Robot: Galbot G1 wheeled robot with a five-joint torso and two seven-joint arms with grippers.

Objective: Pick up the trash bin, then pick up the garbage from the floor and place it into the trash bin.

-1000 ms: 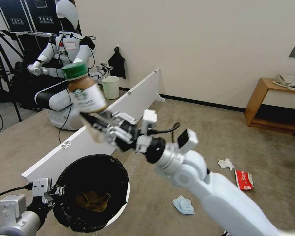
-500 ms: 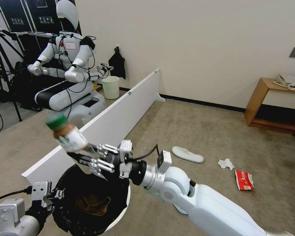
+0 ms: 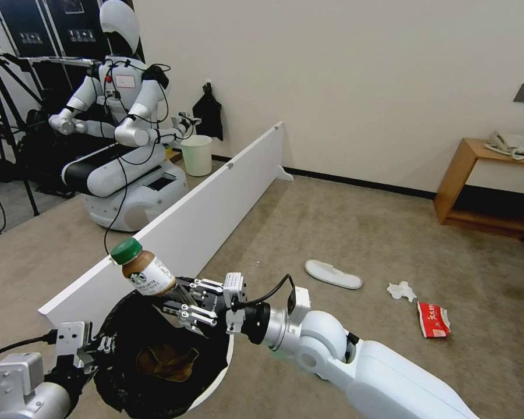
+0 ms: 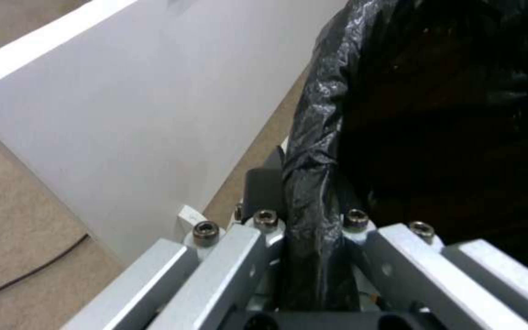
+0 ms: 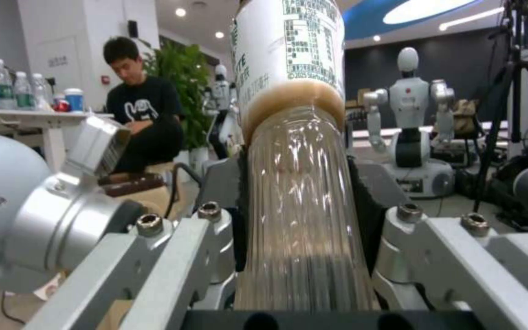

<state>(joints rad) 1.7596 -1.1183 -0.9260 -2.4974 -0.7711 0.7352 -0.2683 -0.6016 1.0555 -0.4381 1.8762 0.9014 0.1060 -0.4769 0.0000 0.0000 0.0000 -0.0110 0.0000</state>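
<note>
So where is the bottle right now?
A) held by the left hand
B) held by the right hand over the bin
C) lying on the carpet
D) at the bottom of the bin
B: the right hand grips the bottle by its base above the bin.

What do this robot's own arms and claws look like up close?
Glossy white rounded arm shells end in silver metal wrists. The right gripper and left gripper have grey slatted metal fingers with dark bolts. Small white boxy modules sit at each wrist, fed by thin black cables.
</note>
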